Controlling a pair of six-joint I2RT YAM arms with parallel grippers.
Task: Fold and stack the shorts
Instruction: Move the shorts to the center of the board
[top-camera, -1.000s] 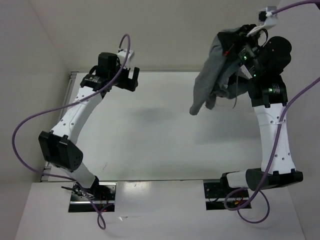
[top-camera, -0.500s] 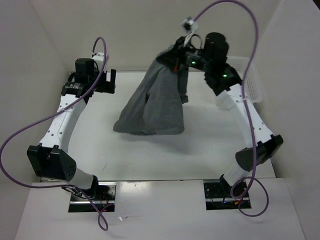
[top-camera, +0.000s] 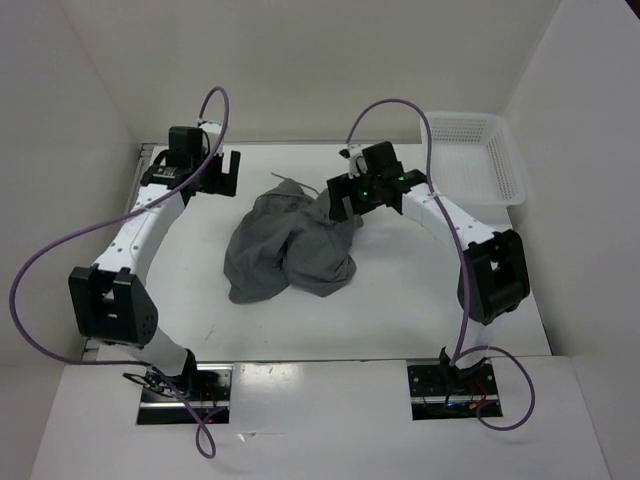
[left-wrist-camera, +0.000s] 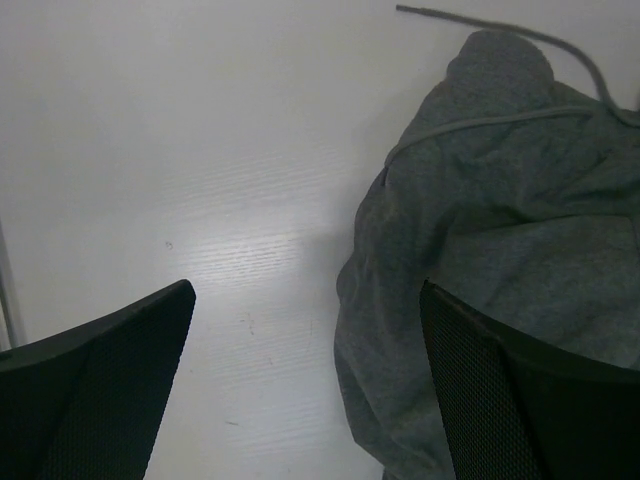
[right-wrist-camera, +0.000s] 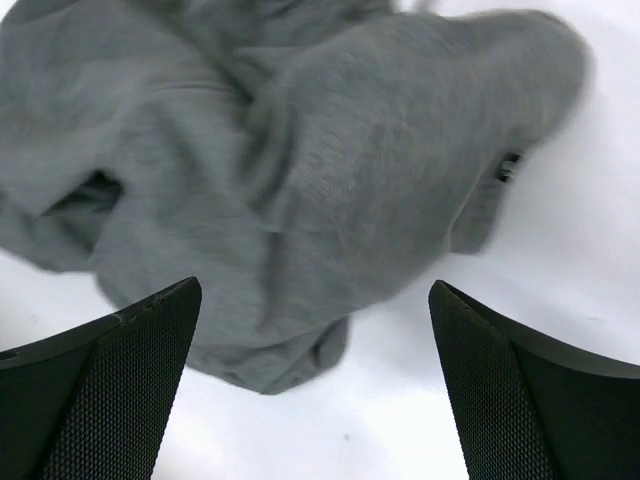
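Note:
The grey shorts (top-camera: 290, 245) lie crumpled in a heap on the white table, a thin drawstring trailing from their far edge. My right gripper (top-camera: 343, 203) hovers open at the heap's right side; in its wrist view the shorts (right-wrist-camera: 300, 180) lie free below the spread fingers (right-wrist-camera: 110, 390), nothing held. My left gripper (top-camera: 222, 173) stands open at the back left, apart from the heap. Its wrist view shows the shorts (left-wrist-camera: 500, 230) with the drawstring (left-wrist-camera: 520, 40) to the right and bare table between its fingers (left-wrist-camera: 90, 380).
A white mesh basket (top-camera: 478, 160) stands at the back right corner of the table (top-camera: 400, 300). White walls close in on the left, back and right. Purple cables loop over both arms.
My right gripper carried the shorts from high at the back right down to the table's middle, then opened and let them drop into a heap. The left arm shifted slightly.

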